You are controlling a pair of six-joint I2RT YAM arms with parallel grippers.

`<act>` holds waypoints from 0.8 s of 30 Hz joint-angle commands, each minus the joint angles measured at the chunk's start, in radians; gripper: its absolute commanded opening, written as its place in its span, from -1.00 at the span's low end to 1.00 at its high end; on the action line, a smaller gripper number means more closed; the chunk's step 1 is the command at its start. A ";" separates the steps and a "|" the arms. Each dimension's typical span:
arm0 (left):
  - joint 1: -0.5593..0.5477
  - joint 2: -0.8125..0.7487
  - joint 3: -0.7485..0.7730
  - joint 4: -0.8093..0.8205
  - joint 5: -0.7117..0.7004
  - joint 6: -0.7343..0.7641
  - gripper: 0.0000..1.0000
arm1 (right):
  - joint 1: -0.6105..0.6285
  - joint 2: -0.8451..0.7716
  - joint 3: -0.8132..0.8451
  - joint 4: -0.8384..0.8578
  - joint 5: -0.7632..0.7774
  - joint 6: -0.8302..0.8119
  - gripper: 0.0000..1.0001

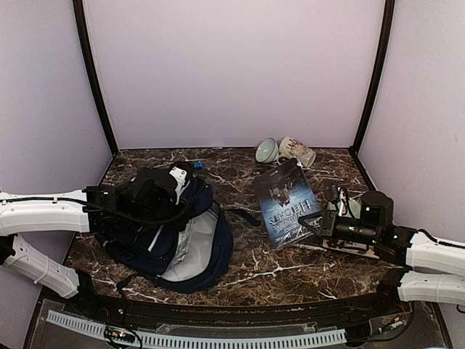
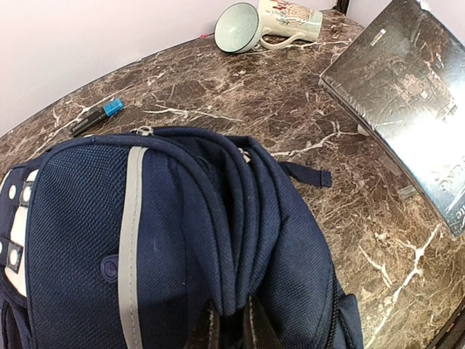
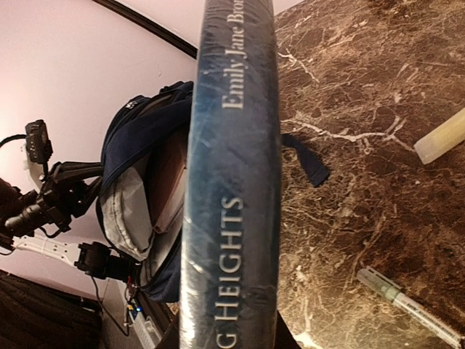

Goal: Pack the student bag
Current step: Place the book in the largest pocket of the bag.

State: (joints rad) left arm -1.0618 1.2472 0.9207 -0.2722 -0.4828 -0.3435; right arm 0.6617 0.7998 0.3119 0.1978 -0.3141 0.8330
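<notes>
The navy-blue student bag (image 1: 178, 236) lies open at the left of the table, its grey lining showing. My left gripper (image 1: 161, 190) is shut on a fold of the bag's top fabric (image 2: 236, 291) and holds it up. My right gripper (image 1: 320, 222) is shut on a dark book (image 1: 285, 202), "Wuthering Heights", and holds it tilted above the table, right of the bag. In the right wrist view the book's spine (image 3: 232, 174) fills the middle, with the open bag (image 3: 138, 189) behind it and a brown item inside.
A white mug (image 1: 298, 151) and a pale bowl (image 1: 267, 150) lie at the back. A marker with a blue cap (image 2: 98, 116) lies behind the bag. A pen (image 3: 410, 305) and a pale stick (image 3: 443, 138) lie on the table near the book. A loose bag strap (image 1: 245, 215) lies between bag and book.
</notes>
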 commanded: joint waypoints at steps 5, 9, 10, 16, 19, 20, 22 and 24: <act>0.002 -0.004 0.016 0.221 0.061 0.049 -1.00 | 0.029 0.012 -0.071 0.532 -0.264 0.238 -1.00; 0.005 0.010 0.025 0.266 0.088 0.073 -1.00 | 0.095 0.059 -0.074 0.547 -0.230 0.248 -1.00; 0.007 0.019 0.036 0.266 0.089 0.073 -1.00 | 0.118 0.077 -0.069 0.550 -0.218 0.244 -1.00; 0.017 0.089 0.116 0.241 0.061 0.066 -1.00 | 0.243 0.242 -0.022 0.613 -0.217 0.236 -1.00; 0.017 0.093 0.135 0.235 0.020 0.043 -1.00 | 0.265 0.289 -0.026 0.642 -0.192 0.244 -1.00; 0.017 0.094 0.146 0.227 0.006 0.038 -1.00 | 0.271 0.301 -0.025 0.649 -0.179 0.244 -1.00; 0.017 0.098 0.159 0.225 0.012 0.045 -1.00 | 0.281 0.324 -0.018 0.675 -0.172 0.244 -1.00; 0.017 0.101 0.169 0.226 0.041 0.051 -1.00 | 0.292 0.356 0.004 0.700 -0.181 0.245 -1.00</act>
State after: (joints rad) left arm -1.0443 1.3670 1.0111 -0.1688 -0.4370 -0.3145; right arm 0.9348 1.1397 0.2337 0.6144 -0.5007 1.0885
